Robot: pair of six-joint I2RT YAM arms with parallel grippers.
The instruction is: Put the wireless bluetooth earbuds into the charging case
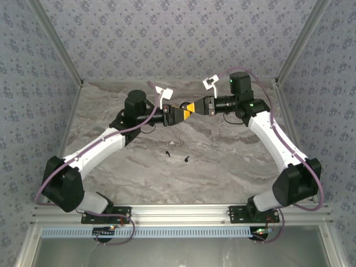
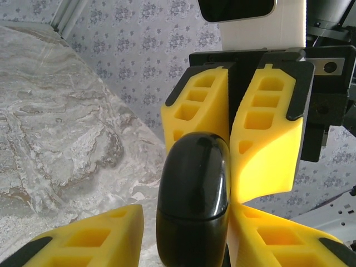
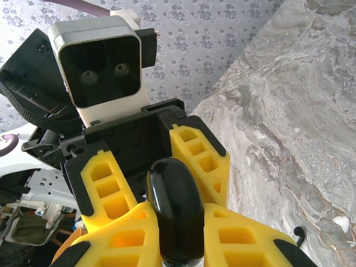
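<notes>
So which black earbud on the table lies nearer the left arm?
The left earbud; the right earbud lies further right and lower in the overhead view.

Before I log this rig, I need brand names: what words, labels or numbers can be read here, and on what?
No readable text.
The glossy black oval charging case shows no print; nor does the white box-shaped wrist camera with a black face.
The small circuit boards at the arm bases: too small to read.

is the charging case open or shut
Shut: the charging case shows only a thin closed seam, lid down against its body.
</notes>
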